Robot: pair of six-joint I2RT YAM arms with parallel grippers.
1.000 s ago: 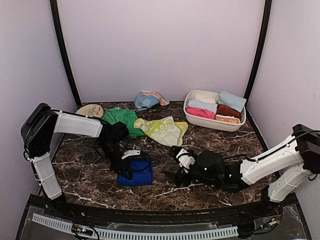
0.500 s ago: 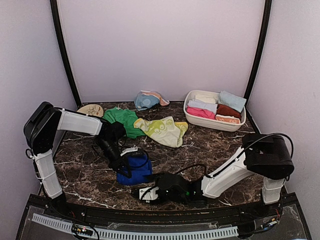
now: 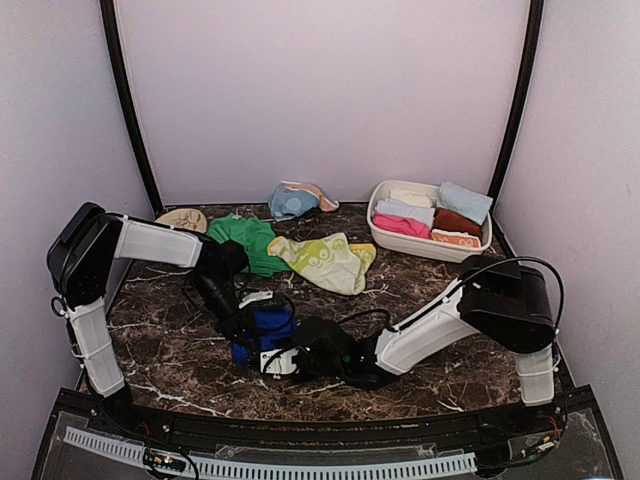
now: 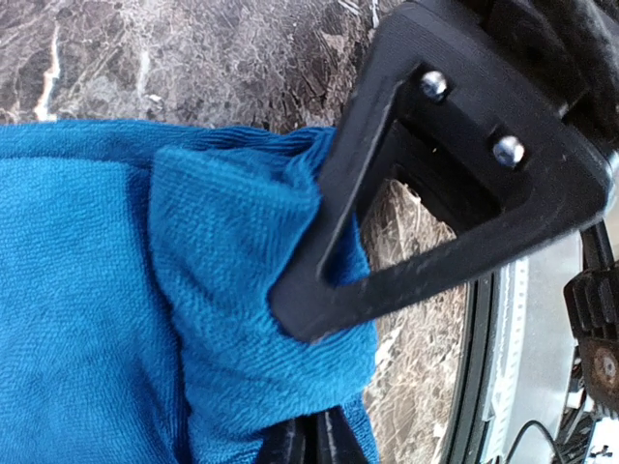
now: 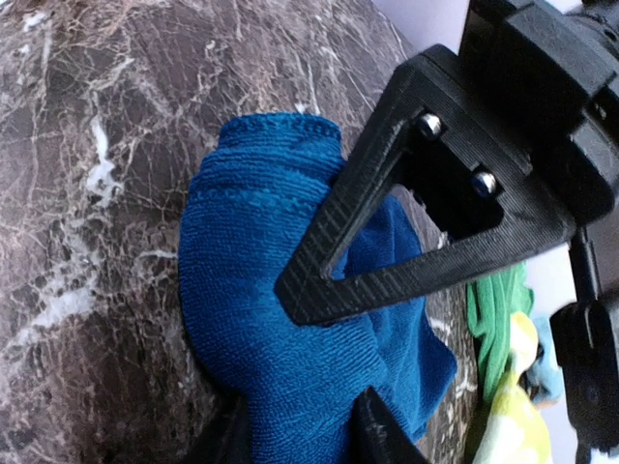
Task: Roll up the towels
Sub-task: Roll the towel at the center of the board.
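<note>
The dark marble tabletop [image 3: 170, 350] is carrying everything, and the royal blue towel [image 3: 265, 325] is lying bunched on it, towards the near edge.

The right arm [image 3: 430, 325] is reaching to the blue towel from the right, low over the tabletop. The left arm [image 3: 150, 245] is coming to it from the left and behind.

The white basin [image 3: 420, 245] is standing well behind and to the right of the blue towel. It is holding rolled towels: pink [image 3: 400, 226], white [image 3: 405, 210], rust [image 3: 455, 222] and pale blue [image 3: 465, 200].

The yellow-green patterned towel [image 3: 325, 262] is lying loose just behind the blue towel, slightly to the right. The green towel [image 3: 245, 240] is lying crumpled behind the blue towel, touching the patterned one. A light blue towel [image 3: 292, 200] is sitting far behind the blue towel, at the back wall. The tan round disc [image 3: 180, 220] is lying behind and to the left of it.

The left claw [image 3: 250, 310] is gripping the blue towel at its left side. In the left wrist view this claw [image 4: 305, 372] is pinching a thick fold of the cloth [image 4: 97, 290]. The right claw [image 3: 285, 358] is closing on the blue towel at its near right side. In the right wrist view it [image 5: 300, 377] is still closing on the bunched cloth [image 5: 261, 290].
</note>
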